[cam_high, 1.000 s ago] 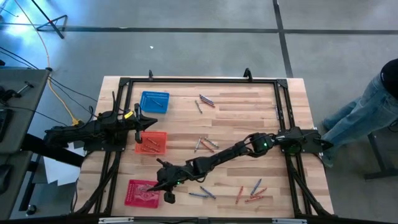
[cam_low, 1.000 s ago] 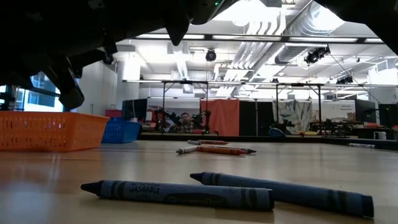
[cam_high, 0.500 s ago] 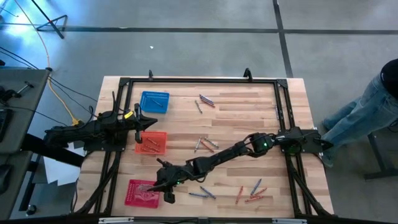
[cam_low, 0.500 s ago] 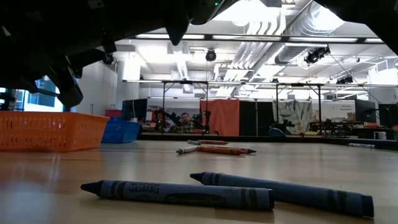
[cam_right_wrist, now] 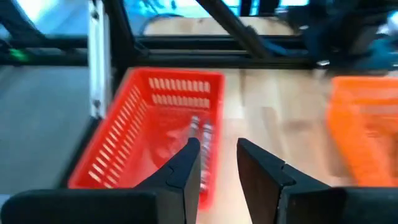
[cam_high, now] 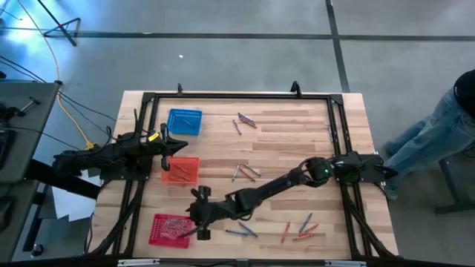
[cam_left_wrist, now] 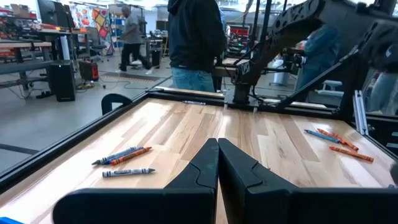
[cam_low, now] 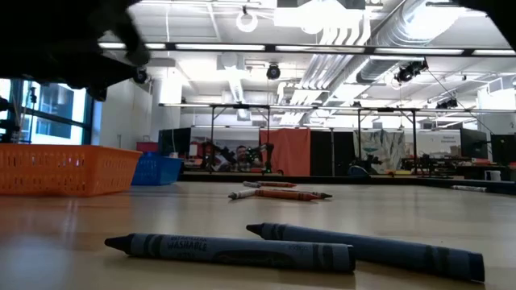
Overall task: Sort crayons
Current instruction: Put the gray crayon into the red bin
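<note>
Drop-off step, by the look of it: right gripper (cam_high: 199, 225) sits at the red basket's (cam_high: 168, 228) inner edge near the table's (cam_high: 297, 152) front-left corner, fingers (cam_right_wrist: 188, 169) apart with nothing between them. Greyish crayons (cam_right_wrist: 200, 140) lie in the red basket. Left gripper (cam_left_wrist: 217, 163) parked by the table's left edge, beside the orange basket (cam_high: 181, 169), fingers pressed together, empty.

Next move probably calls for swinging back to loose crayons and closing on one stick along its narrow side, then matching it to a basket colour.

Containers: red basket holds a couple of greyish crayons; orange basket holds a few sticks, count unclear; blue basket (cam_high: 184, 122) toward the back-left, contents unclear.

Loose crayons: two blue ones (cam_low: 234, 249) near the front edge just beside the right gripper, a mixed cluster (cam_high: 299, 228) toward the front-right, a few (cam_high: 245, 172) mid-table, three near the back edge.
</note>
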`<state>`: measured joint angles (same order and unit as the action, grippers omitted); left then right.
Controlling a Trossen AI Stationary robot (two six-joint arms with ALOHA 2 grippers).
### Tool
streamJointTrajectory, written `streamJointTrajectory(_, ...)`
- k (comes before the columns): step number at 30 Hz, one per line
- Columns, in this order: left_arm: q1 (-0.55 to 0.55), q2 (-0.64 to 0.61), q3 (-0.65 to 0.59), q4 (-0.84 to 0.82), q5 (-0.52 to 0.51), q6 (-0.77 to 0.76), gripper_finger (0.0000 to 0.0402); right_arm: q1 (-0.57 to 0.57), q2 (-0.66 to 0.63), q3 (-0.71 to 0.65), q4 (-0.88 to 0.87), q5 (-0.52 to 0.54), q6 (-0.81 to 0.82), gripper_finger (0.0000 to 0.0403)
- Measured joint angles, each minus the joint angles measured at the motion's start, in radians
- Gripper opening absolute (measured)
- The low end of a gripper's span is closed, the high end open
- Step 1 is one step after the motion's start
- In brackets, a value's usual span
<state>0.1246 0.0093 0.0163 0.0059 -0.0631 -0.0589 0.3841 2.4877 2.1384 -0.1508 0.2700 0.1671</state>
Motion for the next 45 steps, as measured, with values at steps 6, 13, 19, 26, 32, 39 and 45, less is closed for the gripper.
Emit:
streamJointTrajectory(6,0.0,0.0,0.0,0.0,0.0,0.0,0.0001,0.023,-0.065,0.0,-0.209,0.145,-0.077,0.0096)
streamJointTrajectory(13,0.0,0.0,0.0,0.0,0.0,0.0,0.0001,0.015,-0.15,0.0,-0.605,0.213,-0.065,0.0096)
streamJointTrajectory(19,0.0,0.0,0.0,0.0,0.0,0.0,0.0001,0.011,-0.269,-0.044,-0.893,0.305,0.037,0.0096)
streamJointTrajectory(26,0.0,0.0,0.0,0.0,0.0,0.0,0.0001,0.0,-0.606,-0.511,-0.62,0.376,0.13,0.0096)
streamJointTrajectory(32,0.0,0.0,0.0,0.0,0.0,0.0,0.0001,-0.026,-0.873,-1.013,-0.106,0.358,0.156,0.0096)
streamJointTrajectory(39,0.0,0.0,0.0,0.0,0.0,0.0,0.0001,-0.053,-1.056,-1.359,0.141,0.52,0.323,0.0096)
streamJointTrajectory(45,0.0,0.0,0.0,0.0,0.0,0.0,0.0001,-0.102,-1.207,-1.503,-0.013,0.661,0.797,0.0096)
